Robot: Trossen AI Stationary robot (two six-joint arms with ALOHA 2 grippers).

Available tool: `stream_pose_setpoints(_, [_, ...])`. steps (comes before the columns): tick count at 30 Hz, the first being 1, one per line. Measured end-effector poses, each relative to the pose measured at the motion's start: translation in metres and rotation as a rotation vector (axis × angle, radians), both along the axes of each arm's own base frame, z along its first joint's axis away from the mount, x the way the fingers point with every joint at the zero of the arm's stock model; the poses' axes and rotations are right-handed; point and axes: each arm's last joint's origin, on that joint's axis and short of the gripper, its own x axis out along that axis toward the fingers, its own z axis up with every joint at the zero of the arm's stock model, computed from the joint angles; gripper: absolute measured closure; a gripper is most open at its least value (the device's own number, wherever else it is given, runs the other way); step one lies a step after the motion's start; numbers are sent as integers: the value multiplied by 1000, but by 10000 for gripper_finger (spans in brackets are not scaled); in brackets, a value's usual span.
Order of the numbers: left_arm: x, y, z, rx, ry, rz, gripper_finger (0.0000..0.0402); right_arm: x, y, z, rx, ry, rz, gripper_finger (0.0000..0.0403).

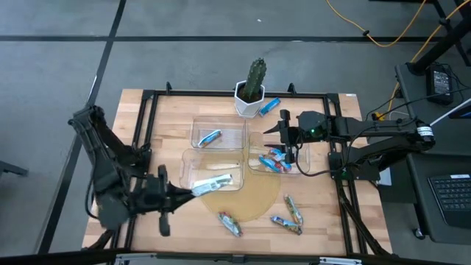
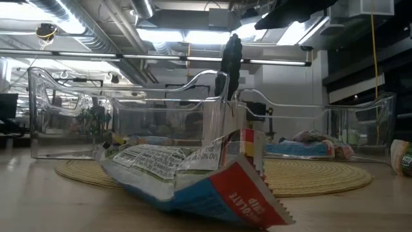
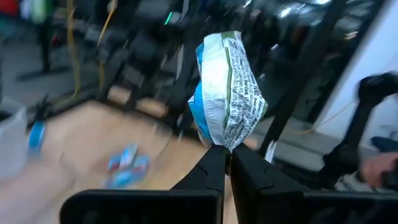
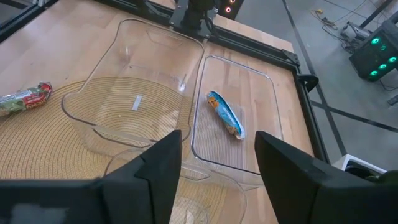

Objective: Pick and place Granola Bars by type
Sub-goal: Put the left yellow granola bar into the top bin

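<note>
- A silver-blue granola bar [image 3: 225,90] is pinched by one end between the closed fingers of the left gripper [image 1: 193,191], and it is held over the near-left clear bin [image 1: 213,171].
- The right gripper [image 1: 283,138] is held up with its fingers wide apart, and nothing is held in it.
- It hangs over the right bin [image 1: 278,158], at about 3 o'clock on the table [image 1: 169,121].
- A heap of blue bars [image 1: 275,161] is seen in that right bin.
- One blue bar [image 4: 224,114] is seen lying in the far bin [image 4: 236,112], at about 12 o'clock.
- Another blue bar [image 1: 269,106] lies on the wood just beside the cactus pot [image 1: 250,99].
- Three brownish-green bars [image 1: 287,221] lie on the bare table at about 5 and 6 o'clock, near the round woven mat [image 1: 254,200].
</note>
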Motion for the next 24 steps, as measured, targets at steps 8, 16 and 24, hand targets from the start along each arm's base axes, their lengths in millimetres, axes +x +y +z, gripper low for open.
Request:
stream_pose_setpoints(8, [-8,12,51,210,-194,-84,400,0,0,0,0,1,0,198])
stream_pose_setpoints(16, [-3,19,56,253,-226,-89,400,0,0,0,4,5,-2,198])
stream_pose_setpoints(24, [5,25,57,259,-247,-111,400,-2,0,-3,5,40,-2,198])
